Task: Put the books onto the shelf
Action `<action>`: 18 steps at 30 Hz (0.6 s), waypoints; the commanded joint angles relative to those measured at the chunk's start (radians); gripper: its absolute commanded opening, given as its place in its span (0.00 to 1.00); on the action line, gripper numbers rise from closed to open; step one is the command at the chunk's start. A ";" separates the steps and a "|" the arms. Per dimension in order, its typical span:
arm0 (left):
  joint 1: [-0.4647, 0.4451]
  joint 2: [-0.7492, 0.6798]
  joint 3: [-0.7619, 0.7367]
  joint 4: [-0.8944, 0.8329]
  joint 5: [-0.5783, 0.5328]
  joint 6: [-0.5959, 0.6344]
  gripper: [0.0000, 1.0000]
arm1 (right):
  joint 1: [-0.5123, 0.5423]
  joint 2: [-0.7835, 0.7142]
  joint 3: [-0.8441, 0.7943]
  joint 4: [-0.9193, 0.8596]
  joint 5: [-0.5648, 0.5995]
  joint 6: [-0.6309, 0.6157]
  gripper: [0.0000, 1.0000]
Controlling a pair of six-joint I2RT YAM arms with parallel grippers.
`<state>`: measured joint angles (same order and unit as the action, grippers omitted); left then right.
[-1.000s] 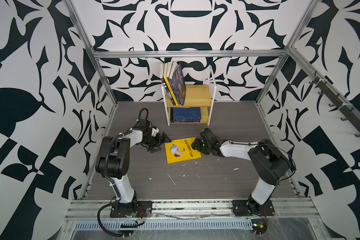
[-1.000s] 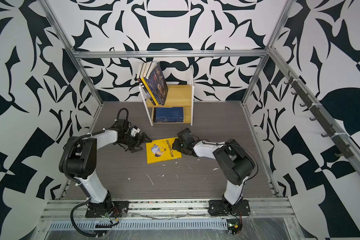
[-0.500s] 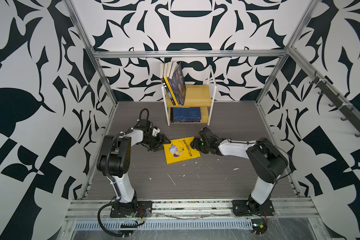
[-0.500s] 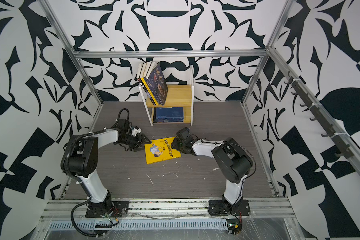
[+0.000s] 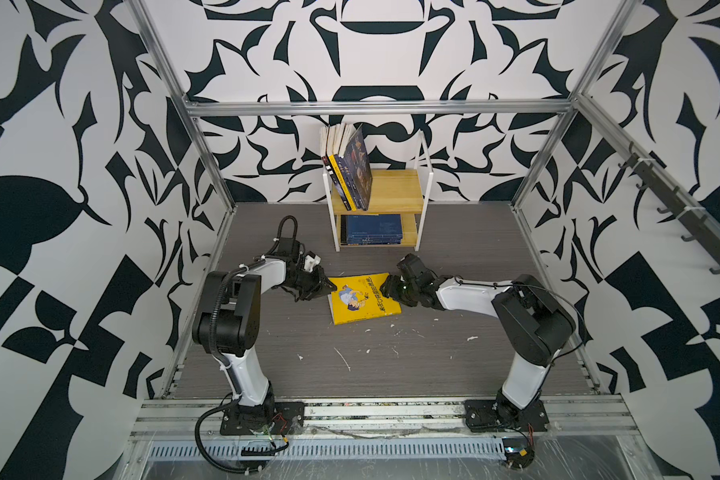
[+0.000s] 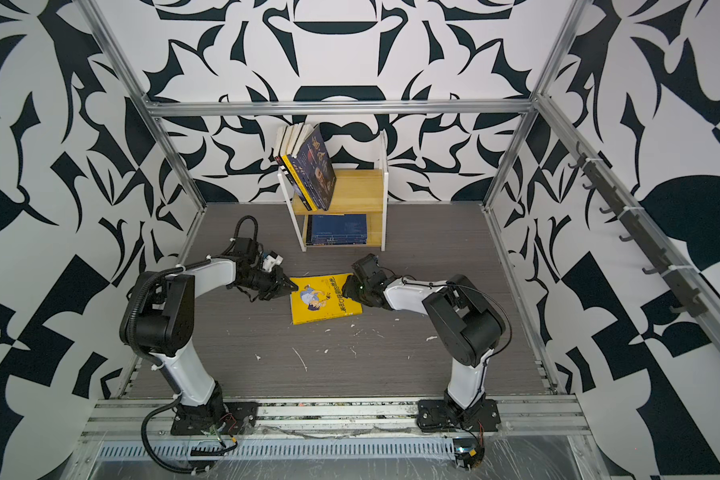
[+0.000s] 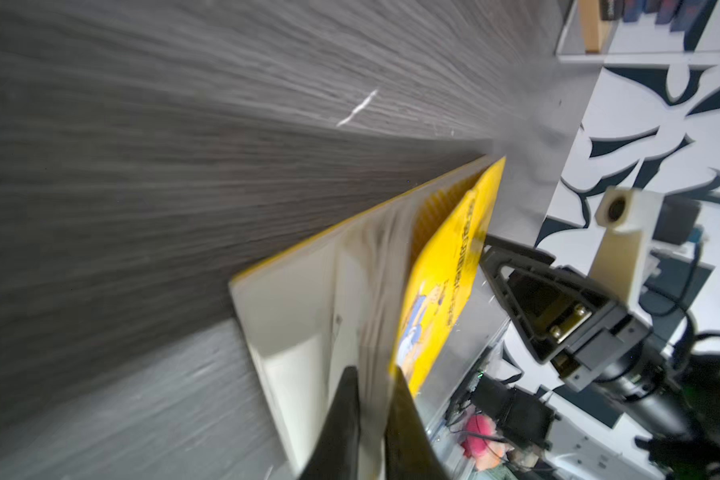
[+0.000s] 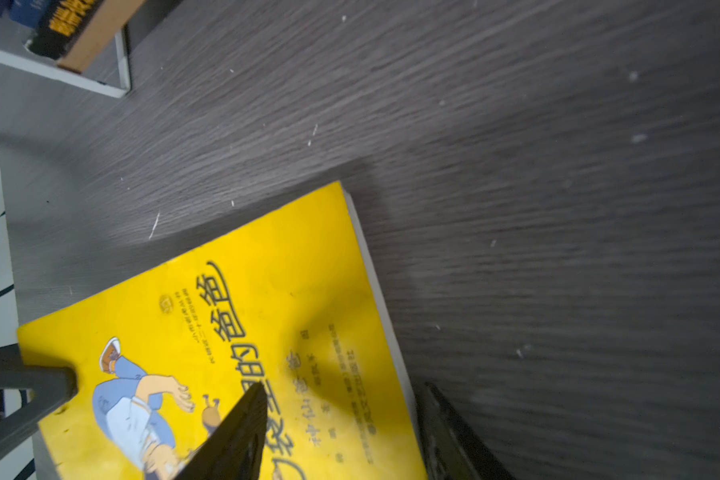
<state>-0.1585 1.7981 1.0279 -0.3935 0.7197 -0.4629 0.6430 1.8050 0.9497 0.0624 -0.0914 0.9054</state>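
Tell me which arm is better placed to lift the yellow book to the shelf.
Left, probably: the left gripper is shut on the yellow book at its corner, while the right gripper only straddles the opposite edge, jaws open.

Yellow cartoon book (image 5: 363, 302) lies, seemingly fanned open, before the shelf (image 5: 400, 193) holding leaning books (image 5: 352, 170) and flat navy books (image 5: 373, 227).

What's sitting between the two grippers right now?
The yellow book lies between the left gripper and the right gripper, as both top views show.
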 commanded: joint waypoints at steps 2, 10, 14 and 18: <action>-0.007 -0.055 -0.017 0.007 0.045 0.004 0.00 | 0.006 -0.006 -0.060 -0.167 0.037 -0.040 0.67; -0.007 -0.070 0.016 -0.023 0.083 -0.006 0.00 | 0.021 -0.190 -0.107 -0.278 0.274 -0.288 0.78; -0.007 -0.087 0.036 -0.059 0.079 0.000 0.00 | 0.031 -0.299 -0.155 -0.258 0.396 -0.402 0.79; -0.007 -0.108 0.032 -0.054 0.093 -0.022 0.00 | 0.057 -0.402 -0.213 -0.189 0.453 -0.532 0.79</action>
<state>-0.1638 1.7321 1.0317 -0.4137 0.7681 -0.4641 0.6769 1.4662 0.7559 -0.1646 0.2569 0.5072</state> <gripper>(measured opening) 0.105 0.792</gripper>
